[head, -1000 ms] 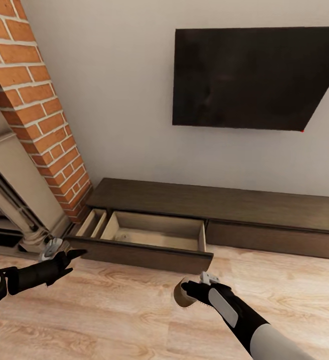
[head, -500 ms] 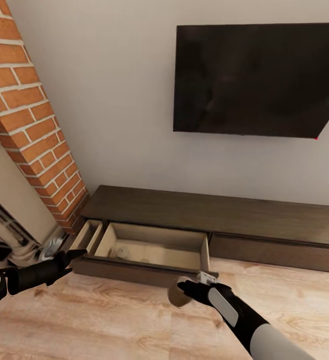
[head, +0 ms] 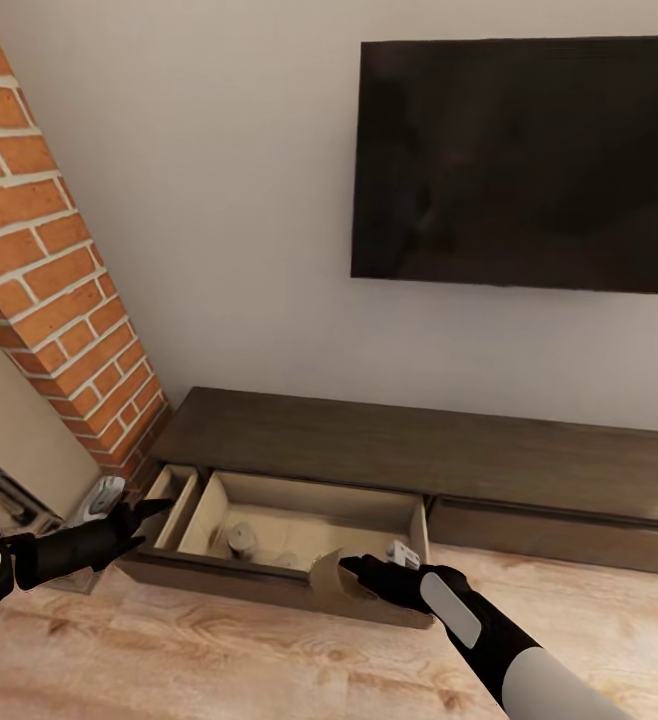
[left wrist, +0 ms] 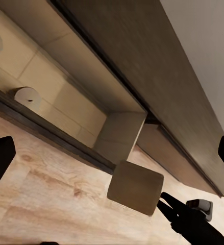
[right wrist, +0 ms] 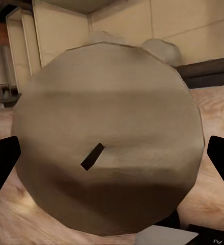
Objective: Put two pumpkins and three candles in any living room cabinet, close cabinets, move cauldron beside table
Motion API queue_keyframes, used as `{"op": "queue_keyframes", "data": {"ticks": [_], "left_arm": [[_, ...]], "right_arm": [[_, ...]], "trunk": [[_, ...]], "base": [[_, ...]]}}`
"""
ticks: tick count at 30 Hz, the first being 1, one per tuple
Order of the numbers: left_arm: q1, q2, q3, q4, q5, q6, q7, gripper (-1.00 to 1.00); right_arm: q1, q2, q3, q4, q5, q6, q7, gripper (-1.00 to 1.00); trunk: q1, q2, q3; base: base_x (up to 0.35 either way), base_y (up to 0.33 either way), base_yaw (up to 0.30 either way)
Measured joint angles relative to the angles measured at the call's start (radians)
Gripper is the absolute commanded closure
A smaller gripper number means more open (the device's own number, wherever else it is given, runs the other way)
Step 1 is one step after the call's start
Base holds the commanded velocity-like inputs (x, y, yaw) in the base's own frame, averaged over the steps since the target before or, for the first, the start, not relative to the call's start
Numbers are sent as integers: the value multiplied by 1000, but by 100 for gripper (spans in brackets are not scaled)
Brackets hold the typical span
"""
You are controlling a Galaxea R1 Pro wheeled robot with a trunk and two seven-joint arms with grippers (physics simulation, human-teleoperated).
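Seemingly right end effector (head: 354,572) clamped on candle (right wrist: 107,138), wick visible wrist-side, cabinet (head: 299,520) open.

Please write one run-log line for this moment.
right gripper: holds candle | cabinet drawer: open | left gripper: empty, open

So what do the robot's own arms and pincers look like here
Both arms are black toward the wrist. The right arm carries a pale grey oval panel and turns into a light grey sleeve nearer the body. The left arm has a white section at the picture's edge. Each pincer, left and right, has thin black pointed fingers and a small silver-grey block by the wrist.
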Motion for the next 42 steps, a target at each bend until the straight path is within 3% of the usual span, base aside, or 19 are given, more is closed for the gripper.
{"op": "queue_keyframes", "data": {"ticks": [14,18,22,25,28,34,42], "left_arm": [[0,0,0,0,0,0,0,-100],[0,0,0,0,0,0,-1,-100],[0,1,0,0,0,0,-1,-100],[0,2,0,0,0,0,-1,-100],[0,2,0,0,0,0,-1,-100],[0,2,0,0,0,0,0,-100],[0,2,0,-1,2,0,-2,-100]], "right_arm": [[0,4,0,5,6,-10,-13,100],[1,8,-2,8,16,-14,-104,100],[0,9,-2,8,29,-91,-316,100],[0,8,-2,7,20,-128,-362,100],[0,6,-2,7,9,-133,-360,100],[0,5,-3,8,6,-127,-293,100],[0,10,-2,11,14,-129,-314,100]], "trunk": [[1,0,0],[1,0,0],[1,0,0],[0,0,0],[0,0,0],[0,0,0],[1,0,0]], "base": [[206,149,0],[9,32,0],[20,5,0],[188,1,0],[268,0,0],[287,-1,0],[72,-4,0]]}}
